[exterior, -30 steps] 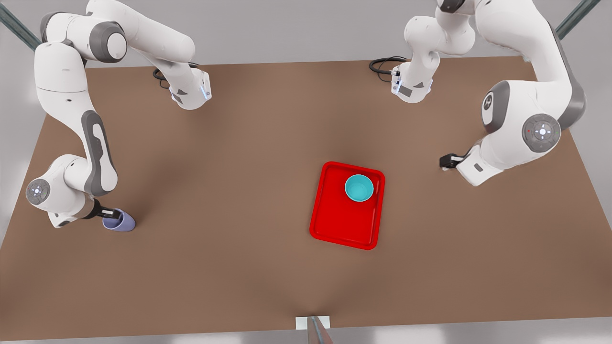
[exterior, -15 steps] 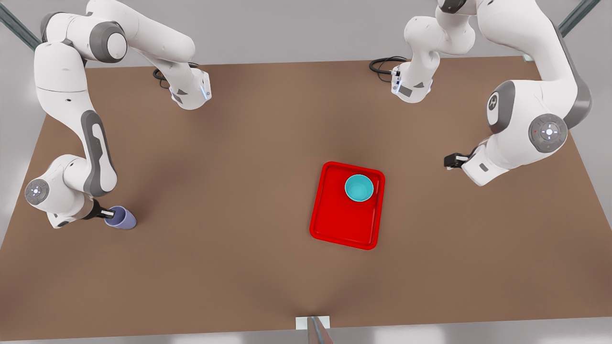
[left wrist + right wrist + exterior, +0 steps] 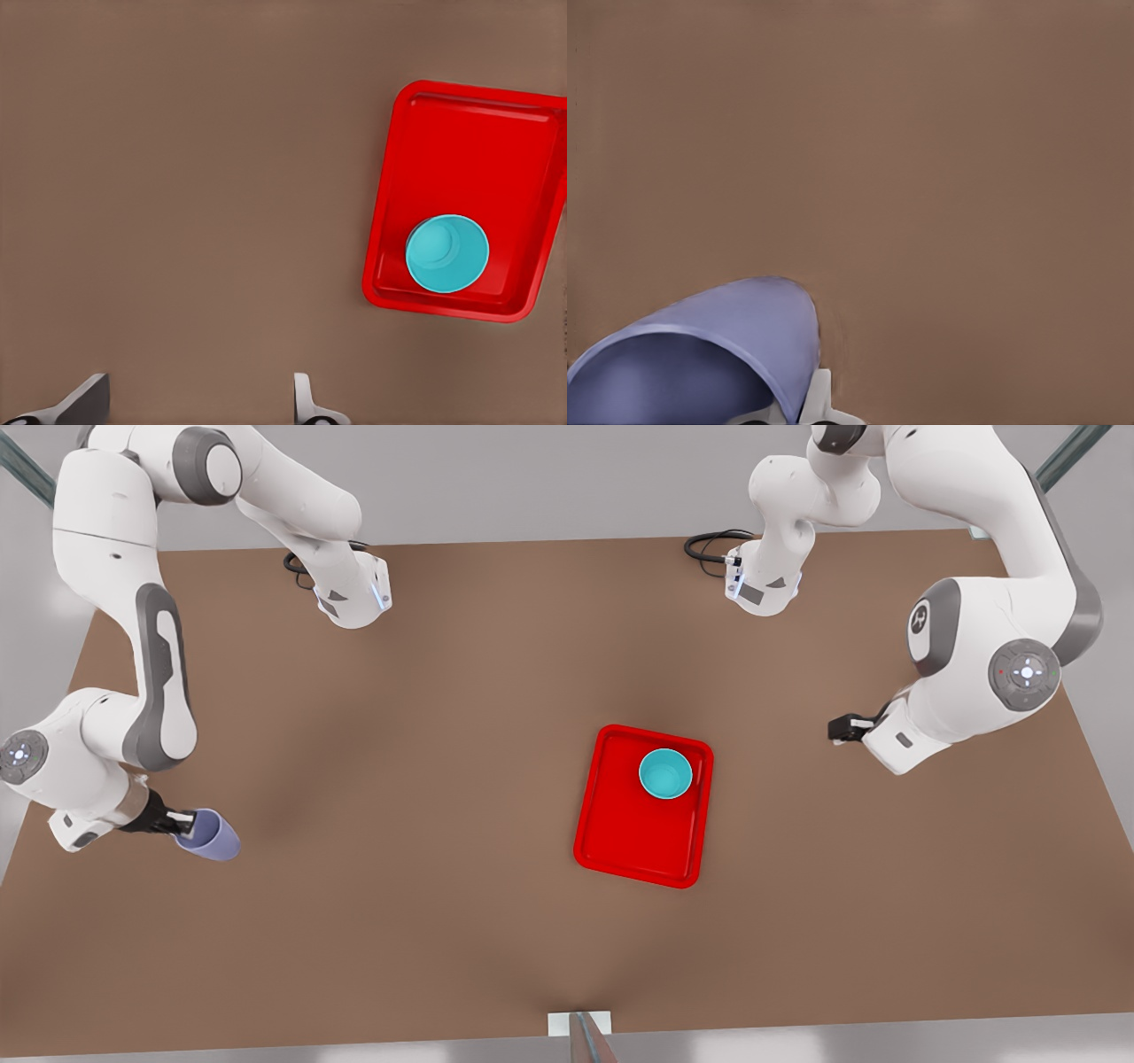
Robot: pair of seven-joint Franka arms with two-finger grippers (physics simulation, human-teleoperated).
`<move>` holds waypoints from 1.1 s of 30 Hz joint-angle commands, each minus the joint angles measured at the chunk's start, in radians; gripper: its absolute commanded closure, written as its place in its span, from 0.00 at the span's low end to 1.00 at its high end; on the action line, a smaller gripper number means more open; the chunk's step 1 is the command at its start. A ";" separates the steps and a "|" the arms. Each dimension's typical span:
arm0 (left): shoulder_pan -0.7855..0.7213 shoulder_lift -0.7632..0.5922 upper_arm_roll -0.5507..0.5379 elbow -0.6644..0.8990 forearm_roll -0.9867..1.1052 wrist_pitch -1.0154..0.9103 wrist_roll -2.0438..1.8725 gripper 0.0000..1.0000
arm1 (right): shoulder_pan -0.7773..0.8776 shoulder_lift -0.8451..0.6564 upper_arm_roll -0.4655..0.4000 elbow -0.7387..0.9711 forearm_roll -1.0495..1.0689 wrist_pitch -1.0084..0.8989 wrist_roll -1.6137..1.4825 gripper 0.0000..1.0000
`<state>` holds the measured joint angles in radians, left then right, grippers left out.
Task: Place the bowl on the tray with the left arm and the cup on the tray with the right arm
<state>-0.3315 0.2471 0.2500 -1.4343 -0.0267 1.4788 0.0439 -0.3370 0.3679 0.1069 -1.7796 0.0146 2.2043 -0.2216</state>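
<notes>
Right gripper (image 3: 188, 820): lower left of the front view, fingers clamped on the cup (image 3: 208, 839) rim, cup tilted.
Right arm: forearm runs down the left edge.
Left gripper (image 3: 837, 729): right of frame centre, fingers (image 3: 85, 400) spread apart, holding nothing.
Left arm: elbow folded at right edge.

We see the right gripper (image 3: 182, 821) has carried the cup (image 3: 209, 837) a little toward the front view's left and lower edge, its arm swinging outward. The left gripper (image 3: 840, 729), fingers apart, has drifted slightly toward the front view's right, farther from the tray (image 3: 638, 850).
</notes>
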 commanded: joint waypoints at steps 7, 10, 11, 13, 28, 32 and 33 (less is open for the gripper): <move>0.000 -0.009 -0.006 0.000 -0.001 -0.008 0.001 0.00 | 0.001 0.026 0.165 0.100 -0.002 -0.083 0.129 0.79; 0.000 -0.009 -0.008 0.000 -0.001 -0.006 0.001 0.00 | 0.079 0.042 0.180 0.123 -0.002 -0.084 0.277 0.79; 0.000 -0.009 -0.006 0.000 -0.001 -0.005 -0.001 0.00 | 0.116 0.051 0.180 0.150 -0.004 -0.107 0.356 0.79; 0.000 -0.009 -0.006 0.000 -0.001 -0.006 0.001 0.00 | 0.159 0.077 0.180 0.207 -0.004 -0.147 0.447 0.79; -0.001 -0.008 -0.005 0.000 -0.001 -0.008 0.002 0.00 | 0.408 0.187 0.270 0.424 -0.002 -0.184 0.866 0.79; 0.006 -0.011 0.006 0.000 -0.064 0.002 0.001 0.00 | 0.507 0.227 0.269 0.473 -0.012 -0.181 0.920 0.79; 0.025 -0.020 0.020 0.000 -0.096 0.002 0.030 0.00 | 0.529 0.230 0.269 0.477 -0.012 -0.179 0.920 0.79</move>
<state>-0.2965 0.2227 0.2702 -1.4343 -0.0708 1.4803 0.0998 0.1968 0.5997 0.3757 -1.3026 0.0081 2.0289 0.6957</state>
